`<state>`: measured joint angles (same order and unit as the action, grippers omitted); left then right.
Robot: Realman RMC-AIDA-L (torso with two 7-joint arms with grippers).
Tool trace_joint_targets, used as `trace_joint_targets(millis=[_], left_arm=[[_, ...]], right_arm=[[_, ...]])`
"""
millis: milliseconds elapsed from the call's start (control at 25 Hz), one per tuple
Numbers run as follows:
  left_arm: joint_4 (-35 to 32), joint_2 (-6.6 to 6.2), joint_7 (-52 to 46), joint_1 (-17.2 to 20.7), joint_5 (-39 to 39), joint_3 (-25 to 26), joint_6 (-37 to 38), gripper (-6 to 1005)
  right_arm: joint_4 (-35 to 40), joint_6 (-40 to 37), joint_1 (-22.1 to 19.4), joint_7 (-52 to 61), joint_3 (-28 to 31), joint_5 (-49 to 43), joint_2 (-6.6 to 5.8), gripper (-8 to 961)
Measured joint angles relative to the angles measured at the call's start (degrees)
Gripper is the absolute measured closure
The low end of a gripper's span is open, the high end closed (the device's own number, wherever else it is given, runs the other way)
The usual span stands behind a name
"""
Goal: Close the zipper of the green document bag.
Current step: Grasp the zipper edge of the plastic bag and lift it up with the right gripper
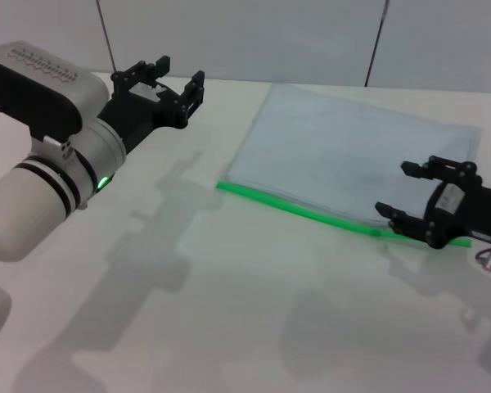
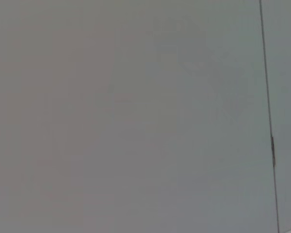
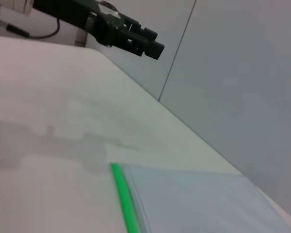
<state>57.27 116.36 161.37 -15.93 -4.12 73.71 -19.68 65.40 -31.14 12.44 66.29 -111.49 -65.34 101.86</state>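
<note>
Zipper: you see the zipper as a bright green strip along the near long edge of the bag, running from about the middle of the surface toward 4 o'clock in the head view; the right wrist view shows its left end. The slider cannot be made out.
Bag: the green document bag lies flat on the surface, at about 2 o'clock from the centre of the head view, its far edge close to the wall.
Right pincer: your right pincer sits at about 4 o'clock, over the right end of the zipper, its fingers spread apart with nothing between them; one fingertip is well above the green strip.
Left pincer: your left pincer is raised at about 10 o'clock, well apart from the bag, fingers parted and empty. It also shows far off in the right wrist view.
Surface: the white surface carries the bag and the arms' shadows.
Wall: the left wrist view shows only a grey wall with a thin dark seam.
</note>
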Motion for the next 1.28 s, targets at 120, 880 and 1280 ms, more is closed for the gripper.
trace_joint_targets(millis=[120, 880, 1280], left_arm=[[-0.5, 0.00, 0.0, -0.3, 0.0, 0.0, 0.0, 457], [-1.8, 0.02, -0.7, 0.9, 0.1, 1.6, 0.0, 457], [-1.8, 0.00, -1.4, 1.1, 0.1, 2.4, 0.0, 456]], right_arm=[[2.7, -1.4, -2.7, 1.8, 2.1, -6.4, 0.71, 267], [18.4, -10.0, -16.6, 9.9, 17.7, -52.0, 14.28, 272], [15.6, 0.0, -16.1, 9.7, 14.1, -59.1, 14.41, 281]])
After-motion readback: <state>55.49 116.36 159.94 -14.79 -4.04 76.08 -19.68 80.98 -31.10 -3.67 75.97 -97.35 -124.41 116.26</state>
